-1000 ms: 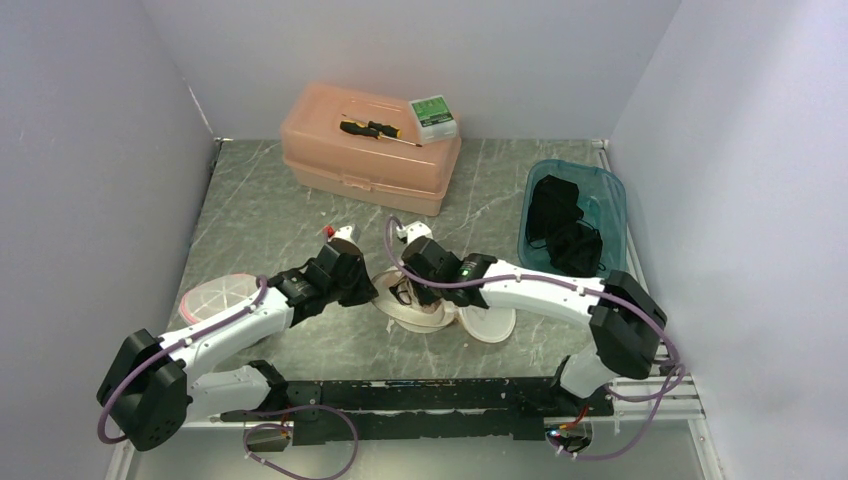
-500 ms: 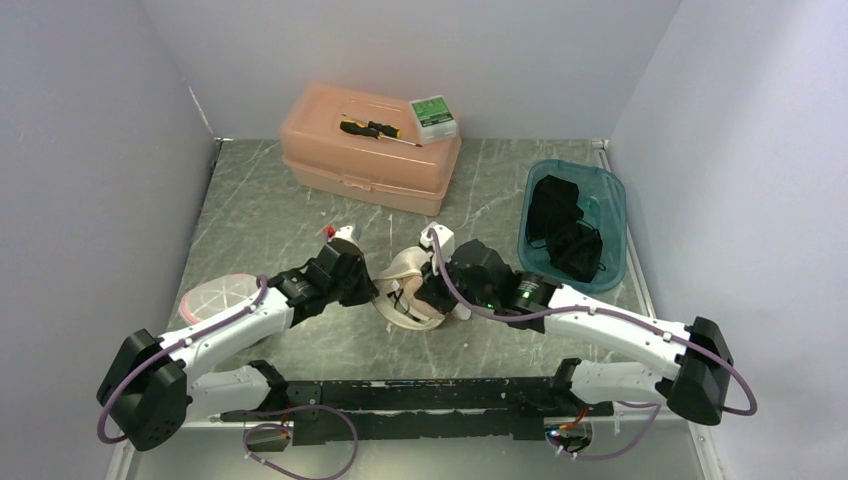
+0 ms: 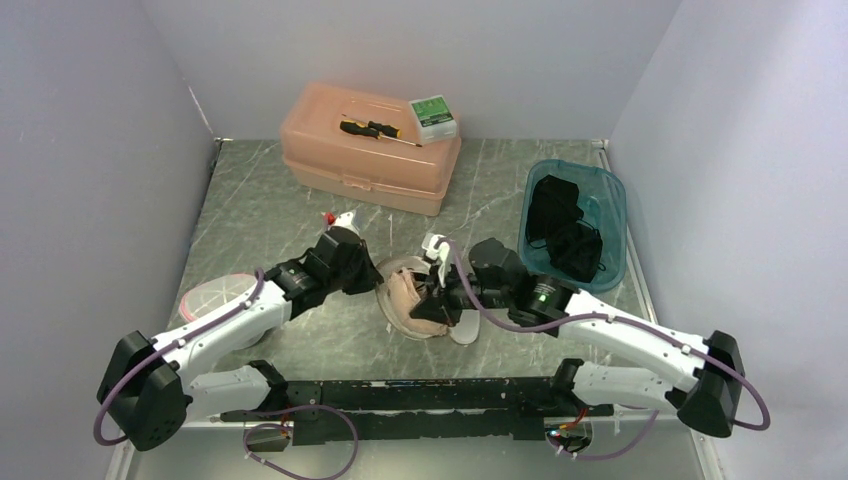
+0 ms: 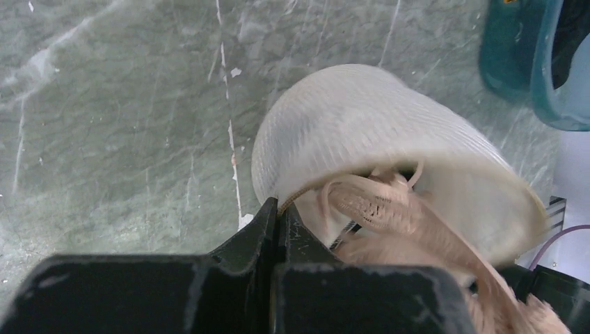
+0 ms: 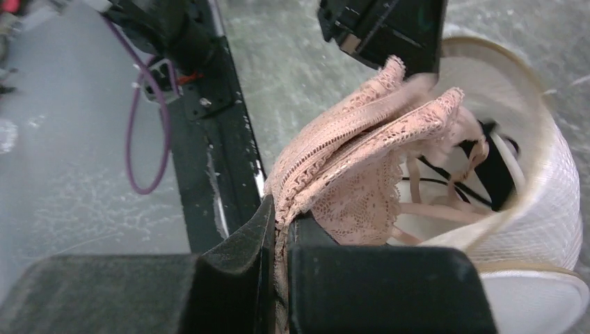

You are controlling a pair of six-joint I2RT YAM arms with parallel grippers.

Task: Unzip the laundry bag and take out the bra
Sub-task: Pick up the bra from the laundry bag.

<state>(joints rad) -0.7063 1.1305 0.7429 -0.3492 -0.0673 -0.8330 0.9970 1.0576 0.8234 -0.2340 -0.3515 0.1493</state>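
Right wrist view: right gripper (image 5: pixel 280 217) jaws pressed together, pinching the pink lace bra (image 5: pixel 362 160) by its edge. Bra is approx. half out of the laundry bag (image 5: pixel 546 188), straps trailing inside. Left wrist view: left gripper (image 4: pixel 280 209) clamped on the bag's rim. Top view: bag is upright, mid-way across the table (image 3: pixel 260 215), betw. both grippers, mouth open.

Bra (image 4: pixel 389 209), laundry bag (image 4: pixel 348 118) blurred in left wrist view — teal bin (image 4: pixel 511 56) cropped at corner
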